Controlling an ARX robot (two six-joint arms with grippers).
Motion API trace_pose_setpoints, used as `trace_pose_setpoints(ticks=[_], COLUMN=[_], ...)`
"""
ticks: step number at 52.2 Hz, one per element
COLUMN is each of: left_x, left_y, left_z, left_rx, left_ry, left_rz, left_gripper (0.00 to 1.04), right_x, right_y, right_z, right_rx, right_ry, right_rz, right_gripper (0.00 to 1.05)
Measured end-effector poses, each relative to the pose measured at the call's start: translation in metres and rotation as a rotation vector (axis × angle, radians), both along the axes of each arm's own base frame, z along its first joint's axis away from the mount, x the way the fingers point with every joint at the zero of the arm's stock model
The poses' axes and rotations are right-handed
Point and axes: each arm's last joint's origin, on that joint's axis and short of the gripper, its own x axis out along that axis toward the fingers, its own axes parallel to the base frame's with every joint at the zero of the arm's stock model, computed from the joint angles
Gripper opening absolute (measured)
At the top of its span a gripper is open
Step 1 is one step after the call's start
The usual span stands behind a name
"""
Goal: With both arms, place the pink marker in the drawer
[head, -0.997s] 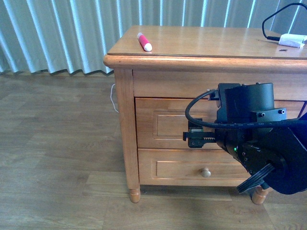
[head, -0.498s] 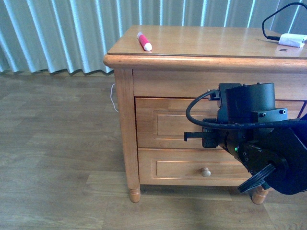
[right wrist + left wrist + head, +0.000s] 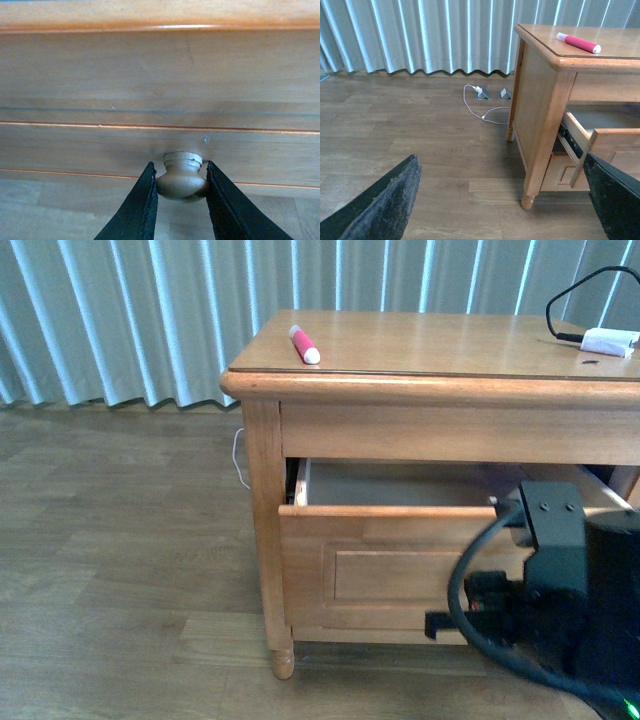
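The pink marker [image 3: 303,343] lies on the nightstand top near its front left corner; it also shows in the left wrist view [image 3: 578,42]. The upper drawer [image 3: 400,560] is pulled out, its grey inside [image 3: 400,483] showing; the left wrist view shows its side [image 3: 580,142]. My right gripper [image 3: 181,192] is shut on the drawer knob [image 3: 182,177]; in the front view its black arm [image 3: 560,610] hides the knob. My left gripper [image 3: 505,200] is open and empty, above the floor left of the nightstand, its fingertips [image 3: 395,195] wide apart.
A white adapter [image 3: 608,340] with a black cable lies at the back right of the nightstand top [image 3: 440,345]. A white cord [image 3: 482,107] and plugs lie on the wood floor by the curtain [image 3: 150,310]. The nightstand leg [image 3: 527,200] stands beyond my left fingers.
The drawer was shut and is now pulled out, with my right arm drawn back and lower in the front view. The marker has not moved on the top.
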Motion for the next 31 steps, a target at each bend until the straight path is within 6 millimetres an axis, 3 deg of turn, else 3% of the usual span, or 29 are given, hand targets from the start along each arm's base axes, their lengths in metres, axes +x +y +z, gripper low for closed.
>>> trace_pose_setpoints(ticks=[10, 21, 31], left_x=[0.0, 0.0, 0.0], left_y=[0.0, 0.0, 0.0], left_z=[0.0, 0.0, 0.0], left_rx=[0.0, 0.0, 0.0], left_ry=[0.0, 0.0, 0.0], left_rz=[0.0, 0.0, 0.0], left_gripper=[0.98, 0.98, 0.98], right_x=[-0.043, -0.074, -0.09], right_y=[-0.012, -0.028, -0.049], right_z=[-0.005, 0.005, 0.038], right_rx=[0.02, 0.03, 0.063], right_ry=[0.002, -0.016, -0.02], right_rz=[0.032, -0.011, -0.001], right_gripper=[0.25, 0.58, 0.88])
